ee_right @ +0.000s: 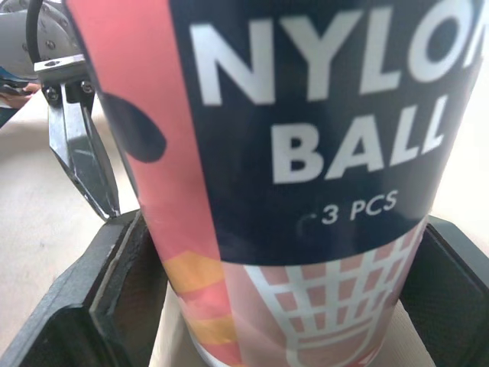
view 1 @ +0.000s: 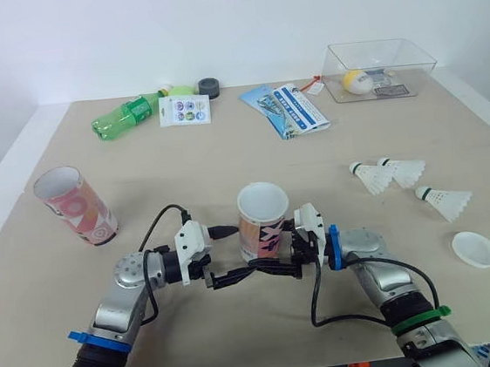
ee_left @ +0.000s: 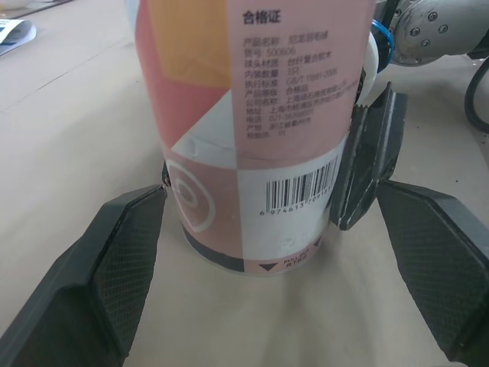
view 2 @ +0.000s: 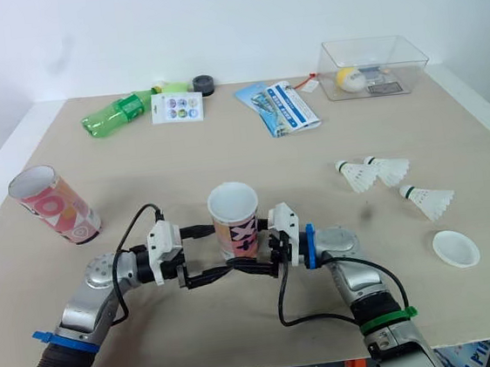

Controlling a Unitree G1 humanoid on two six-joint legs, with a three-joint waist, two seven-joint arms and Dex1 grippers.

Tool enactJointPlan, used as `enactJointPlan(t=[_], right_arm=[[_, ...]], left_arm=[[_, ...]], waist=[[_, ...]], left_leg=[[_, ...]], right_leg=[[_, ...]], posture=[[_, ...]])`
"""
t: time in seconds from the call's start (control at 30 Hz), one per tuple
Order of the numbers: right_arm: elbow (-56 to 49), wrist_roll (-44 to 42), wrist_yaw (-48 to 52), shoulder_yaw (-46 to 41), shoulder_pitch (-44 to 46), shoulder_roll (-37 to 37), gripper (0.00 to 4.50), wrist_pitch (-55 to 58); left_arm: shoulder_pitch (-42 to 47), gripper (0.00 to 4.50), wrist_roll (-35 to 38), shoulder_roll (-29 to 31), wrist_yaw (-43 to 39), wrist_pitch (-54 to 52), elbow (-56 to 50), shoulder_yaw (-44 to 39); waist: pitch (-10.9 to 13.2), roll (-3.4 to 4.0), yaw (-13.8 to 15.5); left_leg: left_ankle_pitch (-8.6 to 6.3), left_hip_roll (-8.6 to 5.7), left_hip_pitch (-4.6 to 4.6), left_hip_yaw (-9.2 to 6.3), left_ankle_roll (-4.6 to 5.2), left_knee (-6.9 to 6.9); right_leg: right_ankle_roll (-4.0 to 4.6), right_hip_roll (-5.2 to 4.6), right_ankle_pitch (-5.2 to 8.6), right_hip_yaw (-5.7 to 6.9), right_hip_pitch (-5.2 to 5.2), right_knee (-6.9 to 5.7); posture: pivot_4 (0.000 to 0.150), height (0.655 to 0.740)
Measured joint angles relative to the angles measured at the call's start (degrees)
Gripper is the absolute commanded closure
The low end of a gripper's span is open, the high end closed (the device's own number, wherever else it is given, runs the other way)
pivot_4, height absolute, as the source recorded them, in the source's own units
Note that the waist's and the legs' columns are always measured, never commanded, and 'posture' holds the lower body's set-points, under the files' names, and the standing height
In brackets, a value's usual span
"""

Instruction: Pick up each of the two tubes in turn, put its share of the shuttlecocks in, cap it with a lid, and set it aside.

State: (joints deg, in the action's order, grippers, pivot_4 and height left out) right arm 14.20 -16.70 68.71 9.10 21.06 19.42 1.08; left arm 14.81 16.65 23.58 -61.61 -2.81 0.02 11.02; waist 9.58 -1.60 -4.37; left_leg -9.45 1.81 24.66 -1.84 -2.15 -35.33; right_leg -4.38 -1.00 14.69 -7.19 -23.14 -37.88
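Two tubes stand on the desk [view 1: 225, 159], one open and one capped, and we judge the task to be about half done.

The first tube [view 1: 262, 221], pink and white with dark print, stands upright at the lower centre of the head view, its mouth capped with a white lid. The lid hides what is inside. It rests on the desk between both claws.

The right claw [view 1: 282, 267] reaches in from the lower right. In its wrist view, its two black fingers sit tight against either side of the tube, so we read it as gripping the tube.

The left claw [view 1: 233, 275] reaches in from the lower left. Its fingers are spread around the base, one near the wall and the other well apart, so it is open.

The second tube [view 1: 75, 206] leans at the left of the frame, uncapped and untouched.

Three shuttlecocks lie loose at the right of the frame: two just beside each other [view 1: 371, 175] [view 1: 404, 168], and a third [view 1: 447, 202] below them. One white lid [view 1: 475, 249] lies at the lower right.

So one tube is capped but not yet set aside. Lifting, loading, capping and placing remain for the second tube; the first has only to be set aside.

Along the top of the frame lie a green bottle [view 1: 126, 117], a leaflet [view 1: 285, 109] and a clear box [view 1: 379, 68].
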Motion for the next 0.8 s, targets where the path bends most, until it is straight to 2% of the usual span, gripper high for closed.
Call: enactJointPlan(t=[0.8], right_arm=[[3.85,1.43,0.00,1.70,3.17,-1.98,0.02,-1.62]], left_arm=[[-0.30,0.00,-0.01,-0.18,-0.04,-0.07,0.18,0.40]], waist=[[0.00,0.00,-0.12]], left_leg=[[0.03,0.09,-0.13,0.04,0.03,-0.04]], right_leg=[[0.15,0.08,-0.07,-0.01,0.05,-0.07]], posture=[[0.150,0.7400]])
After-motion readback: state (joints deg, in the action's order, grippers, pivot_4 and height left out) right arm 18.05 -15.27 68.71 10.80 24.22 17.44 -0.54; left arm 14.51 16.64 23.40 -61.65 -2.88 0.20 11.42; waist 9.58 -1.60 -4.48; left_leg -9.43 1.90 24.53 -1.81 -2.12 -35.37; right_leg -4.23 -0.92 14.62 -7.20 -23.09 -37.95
